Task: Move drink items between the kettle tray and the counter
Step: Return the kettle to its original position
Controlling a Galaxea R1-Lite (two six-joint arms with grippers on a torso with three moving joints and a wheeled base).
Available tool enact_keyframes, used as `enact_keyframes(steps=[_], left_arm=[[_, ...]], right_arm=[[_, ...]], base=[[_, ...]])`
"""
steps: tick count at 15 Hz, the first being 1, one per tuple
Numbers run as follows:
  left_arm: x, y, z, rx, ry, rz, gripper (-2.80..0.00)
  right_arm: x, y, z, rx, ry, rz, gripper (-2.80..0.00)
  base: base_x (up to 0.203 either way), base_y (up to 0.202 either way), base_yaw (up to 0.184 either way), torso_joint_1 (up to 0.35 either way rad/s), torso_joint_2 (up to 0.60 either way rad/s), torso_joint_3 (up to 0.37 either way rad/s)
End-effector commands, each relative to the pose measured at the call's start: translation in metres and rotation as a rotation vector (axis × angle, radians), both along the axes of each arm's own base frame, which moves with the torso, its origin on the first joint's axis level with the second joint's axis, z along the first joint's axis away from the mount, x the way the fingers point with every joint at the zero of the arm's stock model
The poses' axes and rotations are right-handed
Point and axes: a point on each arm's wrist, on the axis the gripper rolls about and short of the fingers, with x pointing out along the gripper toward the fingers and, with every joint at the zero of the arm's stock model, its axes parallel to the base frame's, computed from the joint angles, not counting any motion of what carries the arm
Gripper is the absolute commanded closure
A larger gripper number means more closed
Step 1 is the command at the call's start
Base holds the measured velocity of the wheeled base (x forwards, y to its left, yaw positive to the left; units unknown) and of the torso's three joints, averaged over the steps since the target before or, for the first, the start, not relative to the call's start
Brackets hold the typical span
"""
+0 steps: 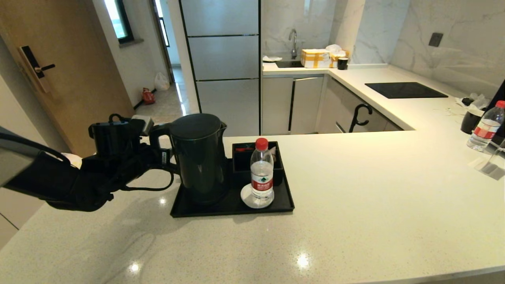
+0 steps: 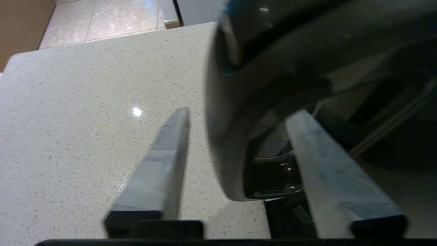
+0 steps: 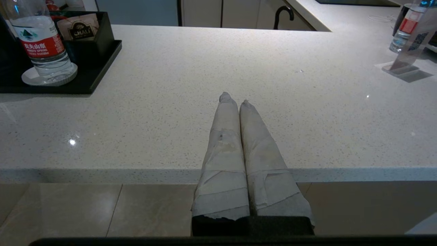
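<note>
The black kettle (image 1: 199,157) stands at the left of the kettle tray (image 1: 232,207); its round base is hidden beneath it. My left gripper (image 1: 159,157) is open at the kettle's loop handle (image 2: 222,143), which passes between the two fingers (image 2: 164,164) with counter showing on one side. The water bottle (image 1: 261,173) with red cap stands upright on the white coaster (image 1: 246,199) at the tray's right front. My right gripper (image 3: 234,99) is shut and holds nothing, low over the counter's near edge, right of the tray (image 3: 102,65).
The black divided box (image 1: 241,157) sits at the back of the tray. A second water bottle (image 1: 486,126), a black cup (image 1: 470,121) and a clear stand (image 1: 493,161) are at the far right of the counter (image 1: 355,205). The black hob (image 1: 406,90) lies beyond.
</note>
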Motion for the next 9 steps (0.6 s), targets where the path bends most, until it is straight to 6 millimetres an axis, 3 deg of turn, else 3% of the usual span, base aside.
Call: enact_keyframes(steps=[1, 9], left_arm=[[0.000, 0.000, 0.002, 0.000, -0.008, 0.002, -2.80], [-0.025, 0.003, 0.005, -0.014, -0.014, 0.004, -2.80]], right_arm=[[0.000, 0.000, 0.000, -0.001, 0.000, 0.000, 0.00], [0.000, 0.000, 0.000, -0.001, 0.001, 0.000, 0.00]], base=[[0.000, 0.000, 0.000, 0.000, 0.00, 0.000], [0.000, 0.000, 0.000, 0.000, 0.00, 0.000]])
